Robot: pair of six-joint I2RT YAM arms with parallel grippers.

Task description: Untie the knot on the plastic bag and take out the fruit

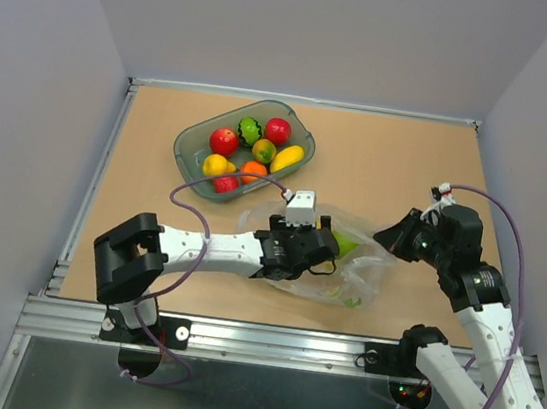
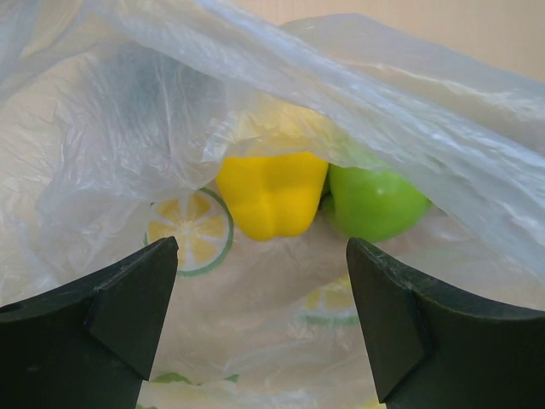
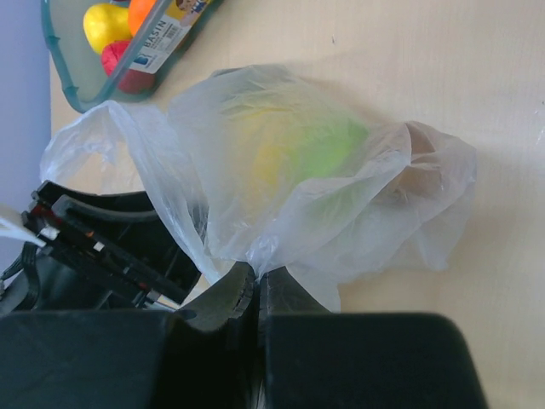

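L gripper point(image 2: 261, 260) is hovering wide-open in plastic bag point(image 3: 341, 196) mouth facing yellow pepper point(image 2: 272, 194), R gripper point(image 3: 257, 285) pinching bag rim; looks like take-out step, next prob needing fwd push + clamp.

Tan table point(image 1: 410, 162), grey tray point(image 1: 179, 148), plastic bag point(image 1: 362, 279)

**Bag at front, tray behind**

The plastic bag point(image 1: 360, 276) lies on the surface point(image 1: 410, 162) between the two arms. The tray point(image 1: 186, 143) sits behind it, to the left, holding other fruit pieces point(image 1: 224, 141). Seen from the left wrist, the pepper point(image 2: 272, 192) lies inside the bag, just left of the apple point(image 2: 375, 204).
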